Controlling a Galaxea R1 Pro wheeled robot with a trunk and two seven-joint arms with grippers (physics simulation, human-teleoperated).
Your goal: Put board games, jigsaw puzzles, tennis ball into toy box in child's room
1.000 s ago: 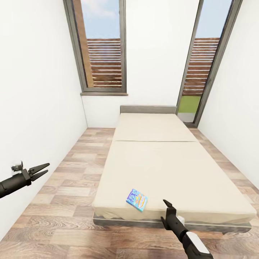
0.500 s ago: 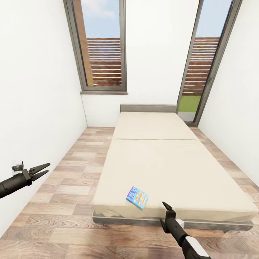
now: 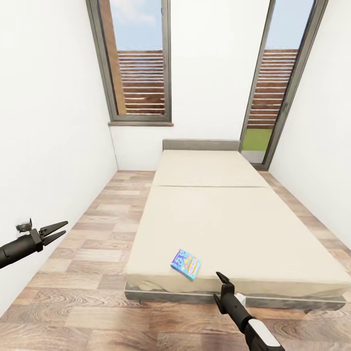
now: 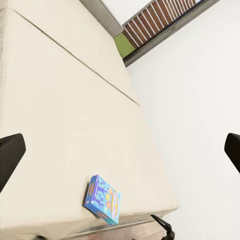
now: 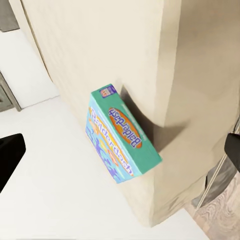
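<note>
Child's room: white walls, wood-plank floor, two tall grey-framed windows on the far wall

Bed: long, low, beige cover, dark grey frame, headboard against the far wall

Board game: small blue box, "Balderdash" lettering readable in the right wrist view, lying flat on the mattress near the foot corner, alone there

Left gripper: fingers spread, empty, over the floor well to the left of the bed

Right gripper: at the foot edge of the bed, just beside the box, not touching; fingers apart, empty
</note>
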